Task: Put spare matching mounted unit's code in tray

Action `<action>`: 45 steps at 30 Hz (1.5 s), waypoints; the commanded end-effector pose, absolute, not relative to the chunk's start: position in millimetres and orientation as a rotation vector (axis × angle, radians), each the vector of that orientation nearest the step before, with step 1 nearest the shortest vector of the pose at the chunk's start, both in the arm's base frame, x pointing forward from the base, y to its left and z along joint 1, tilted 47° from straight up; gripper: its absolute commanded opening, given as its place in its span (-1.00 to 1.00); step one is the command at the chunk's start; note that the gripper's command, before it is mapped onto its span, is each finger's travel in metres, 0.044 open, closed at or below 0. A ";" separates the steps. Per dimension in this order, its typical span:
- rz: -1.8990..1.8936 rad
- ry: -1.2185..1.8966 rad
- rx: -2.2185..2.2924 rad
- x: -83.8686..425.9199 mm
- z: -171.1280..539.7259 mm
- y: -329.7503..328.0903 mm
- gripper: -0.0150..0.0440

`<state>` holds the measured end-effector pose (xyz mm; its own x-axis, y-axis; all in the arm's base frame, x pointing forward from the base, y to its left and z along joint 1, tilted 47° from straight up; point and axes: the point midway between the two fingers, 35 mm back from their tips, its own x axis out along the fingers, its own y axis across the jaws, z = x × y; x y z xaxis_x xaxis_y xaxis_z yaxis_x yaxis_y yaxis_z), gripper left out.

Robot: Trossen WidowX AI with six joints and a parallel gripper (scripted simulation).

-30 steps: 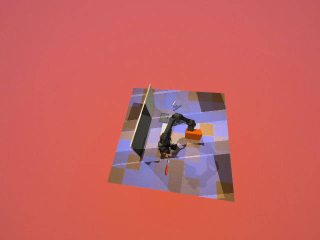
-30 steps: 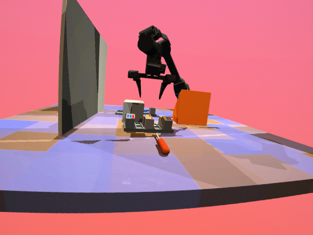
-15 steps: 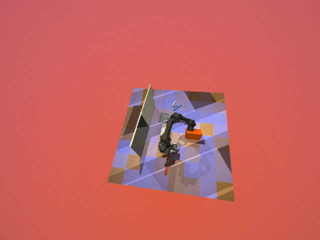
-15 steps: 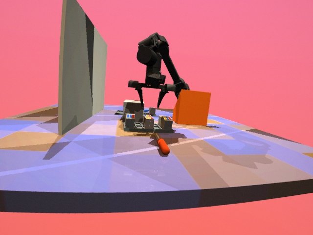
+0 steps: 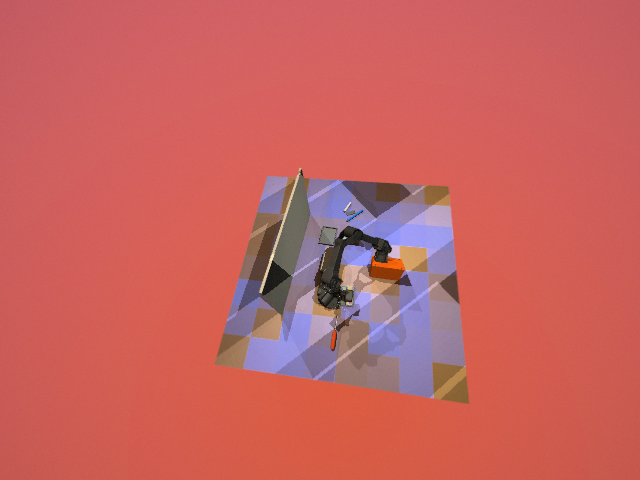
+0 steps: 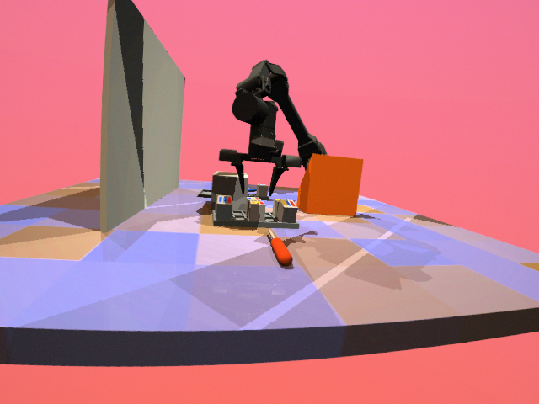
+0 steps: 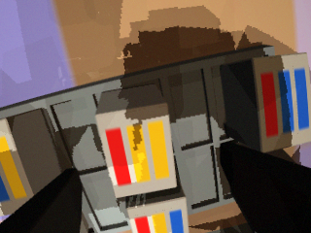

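Observation:
My gripper (image 6: 257, 194) (image 7: 151, 165) is open and empty. It points down over the spares' rack (image 6: 278, 225) (image 7: 190, 97), its fingertips on either side of a spare with red, yellow and yellow bars (image 7: 162, 167) and above it. A spare with red, yellow and blue bars (image 7: 157, 223) stands close by. One with red, blue and blue bars (image 7: 287, 104) stands at the right, and another (image 7: 10, 170) is cut off at the left. The mounted unit (image 6: 224, 184) stands behind the rack; its back code is not visible. The flat grey tray (image 5: 327, 235) (image 6: 203, 193) lies beyond it.
A tall grey panel (image 5: 295, 232) (image 6: 161, 117) stands left of the arm. An orange box (image 5: 386, 269) (image 6: 335, 187) stands at the arm's right. A red-handled screwdriver (image 5: 333, 341) (image 6: 281, 251) lies in front of the rack. A blue pen (image 5: 354, 215) lies at the back.

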<state>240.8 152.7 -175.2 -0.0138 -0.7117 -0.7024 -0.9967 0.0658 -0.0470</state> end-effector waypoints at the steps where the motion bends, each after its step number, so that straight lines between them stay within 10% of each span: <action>1: 0.652 1.793 -1.712 238.5 -180.3 144.4 0.53; 45: 0.648 1.795 -1.714 235.6 -210.1 110.3 0.53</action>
<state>236.2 111.8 -210.0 -0.0194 -0.7190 -0.6947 -0.9968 0.0676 -0.0420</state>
